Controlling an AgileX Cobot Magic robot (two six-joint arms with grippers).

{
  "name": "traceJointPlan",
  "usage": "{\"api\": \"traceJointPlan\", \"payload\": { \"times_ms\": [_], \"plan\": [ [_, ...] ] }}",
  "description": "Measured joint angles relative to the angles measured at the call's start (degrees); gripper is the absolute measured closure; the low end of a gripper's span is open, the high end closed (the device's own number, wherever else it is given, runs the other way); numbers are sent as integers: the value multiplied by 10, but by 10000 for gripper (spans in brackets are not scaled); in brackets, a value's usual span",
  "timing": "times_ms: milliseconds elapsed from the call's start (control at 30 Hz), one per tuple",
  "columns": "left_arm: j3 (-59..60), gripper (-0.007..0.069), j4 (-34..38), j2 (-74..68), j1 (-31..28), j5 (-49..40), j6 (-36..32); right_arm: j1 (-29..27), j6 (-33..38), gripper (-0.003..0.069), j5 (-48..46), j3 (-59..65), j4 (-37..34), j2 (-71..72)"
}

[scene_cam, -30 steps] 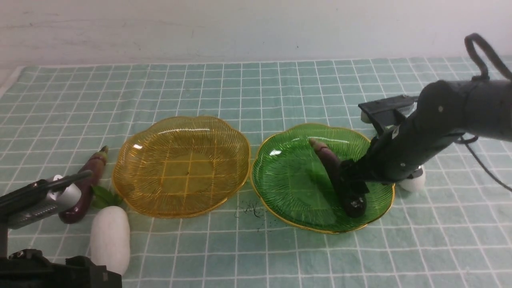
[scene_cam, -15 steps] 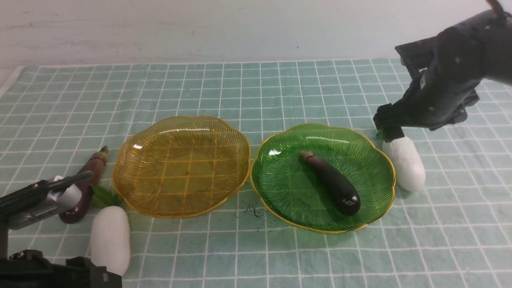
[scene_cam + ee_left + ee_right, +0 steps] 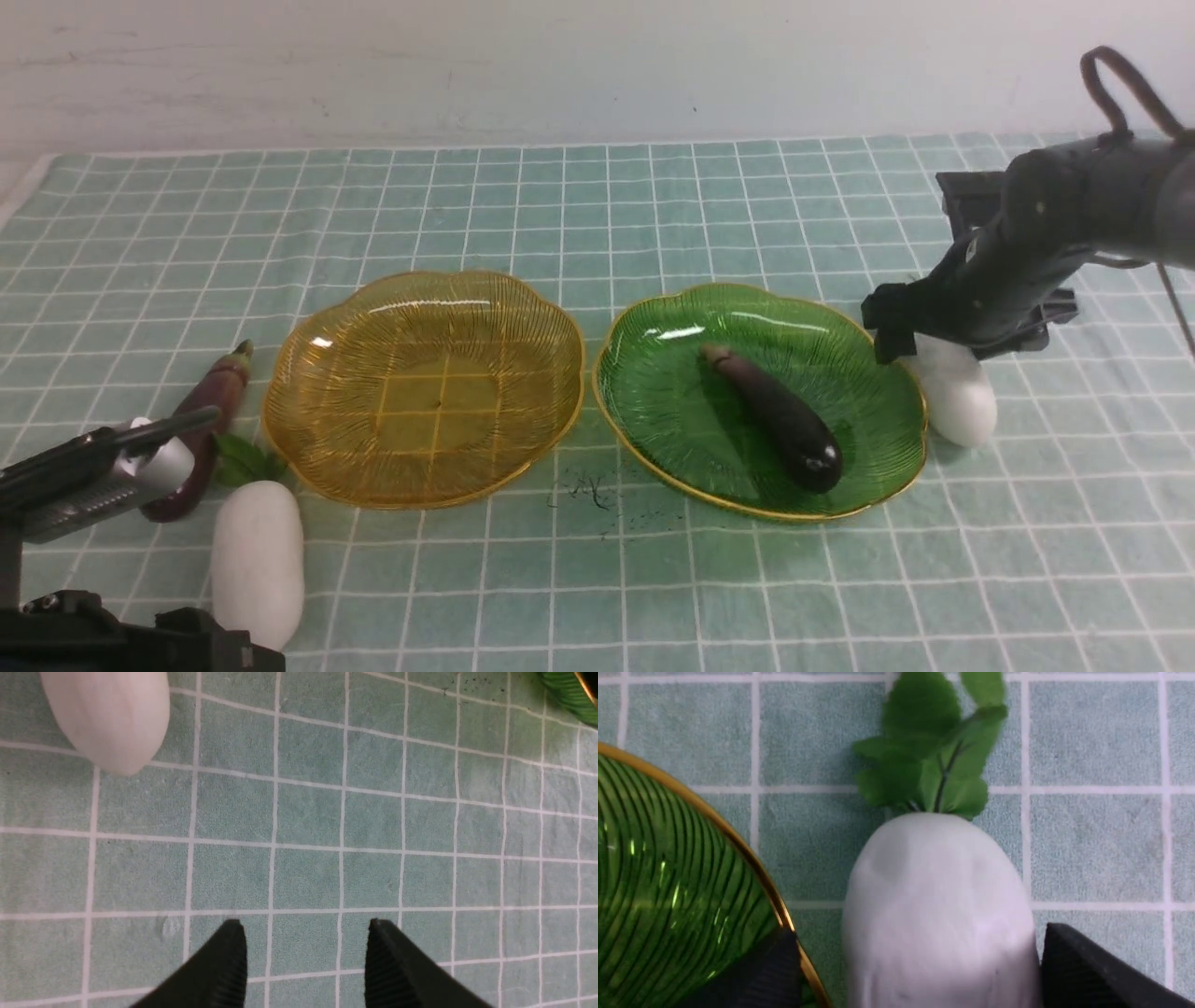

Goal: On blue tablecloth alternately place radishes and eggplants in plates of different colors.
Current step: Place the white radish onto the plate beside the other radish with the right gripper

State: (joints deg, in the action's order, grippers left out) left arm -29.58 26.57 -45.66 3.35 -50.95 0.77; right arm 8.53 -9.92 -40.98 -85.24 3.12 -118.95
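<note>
The big blue tablecloth holds a yellow plate and a green plate side by side. The right end effector is spread wide around a white radish just beside the green plate. The left end effector is spread over bare cloth near the other radish. One eggplant lies in the green plate. The second eggplant lies on the cloth by the yellow plate.
</note>
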Motion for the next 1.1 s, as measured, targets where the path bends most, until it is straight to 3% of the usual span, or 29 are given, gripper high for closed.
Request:
{"api": "traceJointPlan", "payload": {
  "times_ms": [200, 600, 900, 1100],
  "plan": [
    [0, 303, 0, 0, 0, -1, 0, 0, 5, 163, -2, -1, 11, 0],
    [0, 303, 0, 0, 0, -2, 0, -3, -4, 179, -5, -2, 9, 3],
    [0, 303, 0, 0, 0, -2, 0, -3, -2, 71, -44, -8, 11, 27],
    [0, 303, 0, 0, 0, -3, 0, -4, -2, 58, -70, -35, 12, 27]
  ]
}}
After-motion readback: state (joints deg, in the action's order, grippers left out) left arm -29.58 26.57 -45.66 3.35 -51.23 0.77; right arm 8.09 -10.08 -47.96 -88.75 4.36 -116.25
